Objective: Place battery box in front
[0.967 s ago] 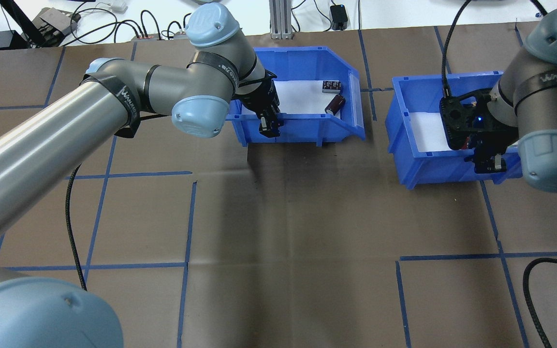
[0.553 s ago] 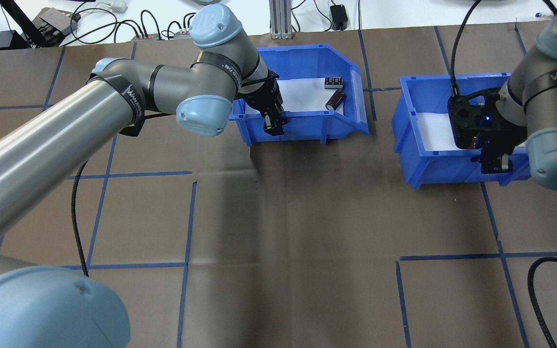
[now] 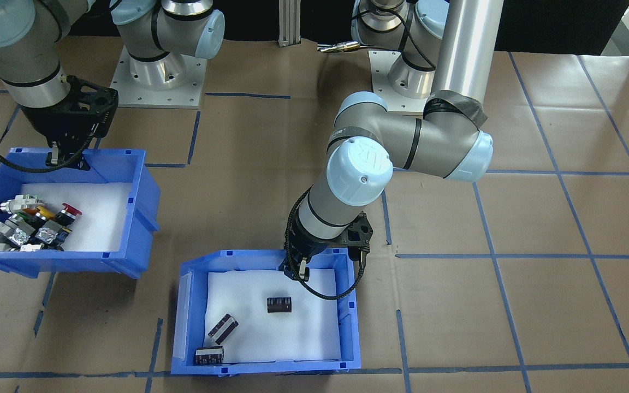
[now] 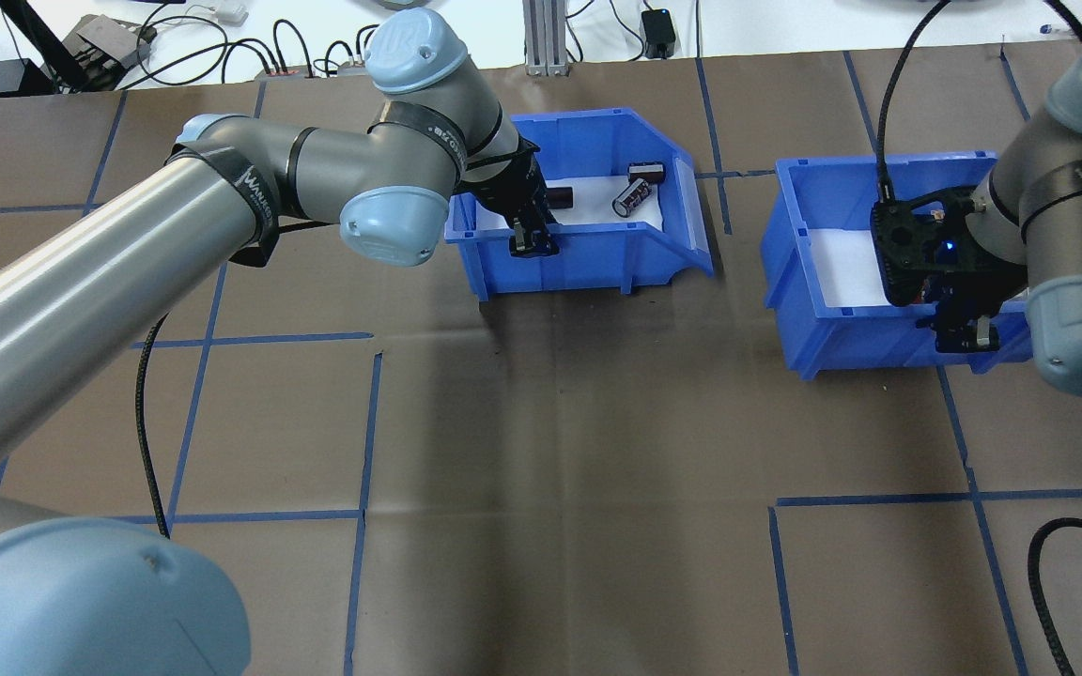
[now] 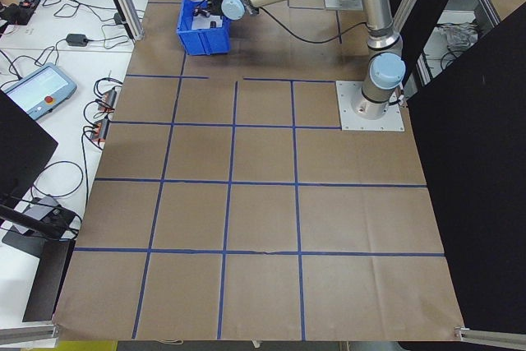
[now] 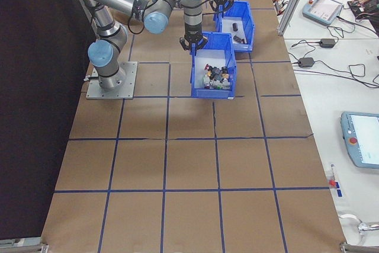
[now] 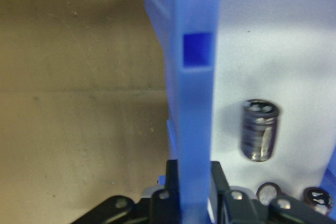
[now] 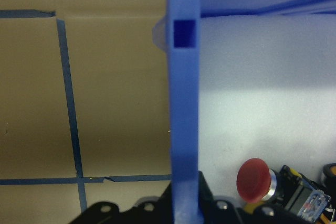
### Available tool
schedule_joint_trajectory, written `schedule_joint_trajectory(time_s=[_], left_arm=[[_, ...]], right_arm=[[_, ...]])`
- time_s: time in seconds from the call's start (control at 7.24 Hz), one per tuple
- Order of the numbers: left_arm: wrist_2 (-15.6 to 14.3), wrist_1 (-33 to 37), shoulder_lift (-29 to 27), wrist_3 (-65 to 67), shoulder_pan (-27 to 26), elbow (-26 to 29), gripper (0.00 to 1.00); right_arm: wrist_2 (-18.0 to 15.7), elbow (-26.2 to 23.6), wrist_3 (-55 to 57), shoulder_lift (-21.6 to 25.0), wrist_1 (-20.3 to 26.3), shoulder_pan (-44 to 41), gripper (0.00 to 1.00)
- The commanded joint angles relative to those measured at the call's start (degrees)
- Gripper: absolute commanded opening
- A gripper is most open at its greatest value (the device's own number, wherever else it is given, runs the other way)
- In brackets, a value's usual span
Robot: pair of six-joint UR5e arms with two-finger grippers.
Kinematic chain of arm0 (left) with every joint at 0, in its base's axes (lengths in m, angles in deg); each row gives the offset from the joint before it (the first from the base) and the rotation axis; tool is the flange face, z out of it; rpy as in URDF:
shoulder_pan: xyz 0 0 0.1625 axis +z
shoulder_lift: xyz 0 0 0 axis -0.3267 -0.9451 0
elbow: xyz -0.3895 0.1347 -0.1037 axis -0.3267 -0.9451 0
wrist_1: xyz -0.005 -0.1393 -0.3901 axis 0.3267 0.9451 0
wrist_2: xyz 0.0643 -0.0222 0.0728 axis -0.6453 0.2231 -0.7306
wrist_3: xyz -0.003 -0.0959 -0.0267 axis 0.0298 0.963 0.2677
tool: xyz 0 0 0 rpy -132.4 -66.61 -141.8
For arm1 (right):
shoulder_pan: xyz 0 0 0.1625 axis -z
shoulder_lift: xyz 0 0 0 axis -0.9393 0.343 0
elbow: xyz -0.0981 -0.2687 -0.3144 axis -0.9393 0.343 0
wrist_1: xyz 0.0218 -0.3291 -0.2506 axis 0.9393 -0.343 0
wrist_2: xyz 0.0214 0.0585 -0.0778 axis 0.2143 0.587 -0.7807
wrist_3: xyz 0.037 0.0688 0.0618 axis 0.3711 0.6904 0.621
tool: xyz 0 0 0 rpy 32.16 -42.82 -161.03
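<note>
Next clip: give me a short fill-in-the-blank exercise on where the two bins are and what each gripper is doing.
1. The left gripper is shut on the ____ of the blue plastic battery box.
2. The right gripper grips the blue plastic bin holding colourful ____.
3. On the battery box's white liner lie ____ dark cylinders.

Missing words: wall; push-button switches; three
</note>
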Motion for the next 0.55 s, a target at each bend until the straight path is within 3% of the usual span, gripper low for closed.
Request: schedule_joint_trajectory(time_s=[0.0,0.41], left_arm=[[0.04,0.16,2.95,0.03,0.41,-0.69,0.72],[-0.05,7.15,9.1,-4.68,2.68,0.26,0.71]], right_arm=[[0.0,-0.69,0.16,0.94,0.08,-0.19,0.0],[0.35,-5.51,1.47,5.76,0.17,-0.45,0.0]])
